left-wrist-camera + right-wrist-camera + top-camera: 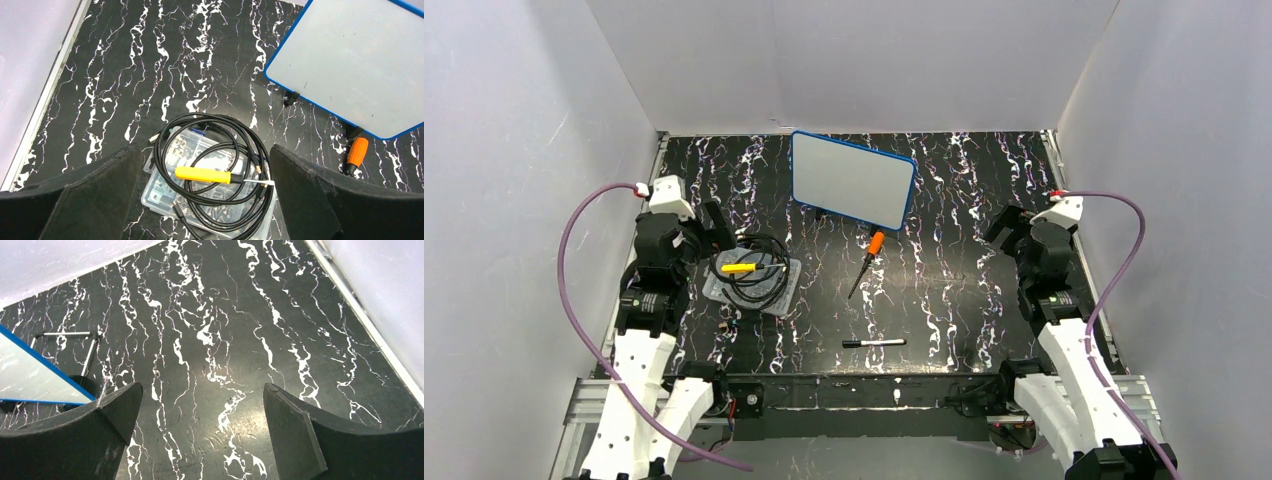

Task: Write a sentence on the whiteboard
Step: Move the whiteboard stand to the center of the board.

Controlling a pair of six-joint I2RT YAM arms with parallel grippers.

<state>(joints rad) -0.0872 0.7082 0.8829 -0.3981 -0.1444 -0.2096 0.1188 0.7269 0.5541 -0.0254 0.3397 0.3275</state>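
Jaws on both arms are standing fully released, gripping nothing. The left jaws' dark, matte fingers are framing a clear plastic tray. A black cable is coiling in loops over the tray, and a yellow-handled tool is lying across the loops. The right jaws' fingers are hovering over bare desk, a glossy black surface that is showing white marble-like veins.

Farther out, the whiteboard is sitting at the far middle of the desk, between the two arms and well apart from both sets of jaws. It is standing propped at a tilt rather than lying flat, its white face turning toward the arms. Its long axis is running across the desk, slanting from far left to nearer right. It is a thin rectangle with rounded corners and a narrow blue rim. Small black feet are carrying its lower edge, and in the right wrist view a thin metal wire stand is showing behind it. The face is looking smooth and slightly glossy.

Just beside the board's near right corner an orange-handled screwdriver is lying, its dark shaft pointing toward the arms. A black marker is lying crosswise near the desk's front edge, well apart from the board.
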